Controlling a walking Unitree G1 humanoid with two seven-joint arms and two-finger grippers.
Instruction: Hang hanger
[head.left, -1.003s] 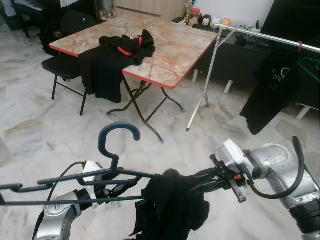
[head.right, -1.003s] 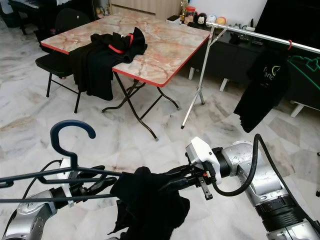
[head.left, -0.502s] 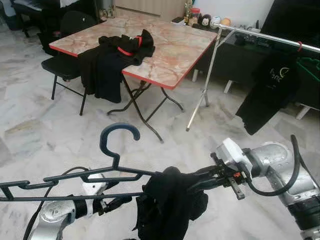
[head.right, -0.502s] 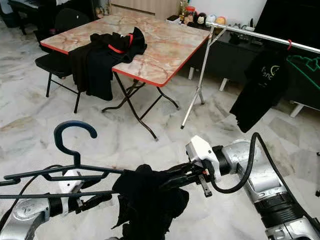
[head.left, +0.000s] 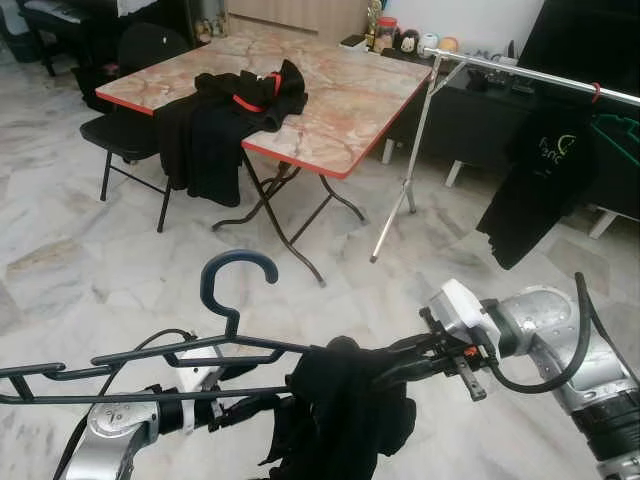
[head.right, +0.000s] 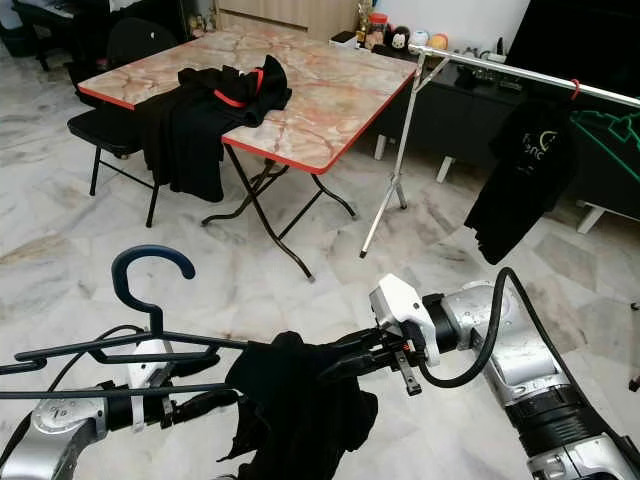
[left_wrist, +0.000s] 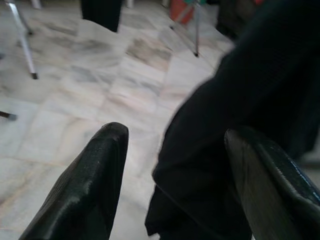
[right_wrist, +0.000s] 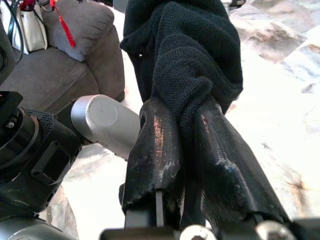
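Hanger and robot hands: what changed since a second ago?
The left gripper moved from between the hanger's bars to just under the lower bar, and its jaws stand open, gripping nothing. The hanger shifted very slightly. The right gripper stays with its jaws shut on the black cloth bunched on the hanger. The table and the clothes rail did not move.

black garment (right_wrist: 190, 65) showing matt knit cloth; hanger (head.left: 200, 350) looking smooth dark plastic; floor (head.left: 90, 270) gleaming glossy marble.
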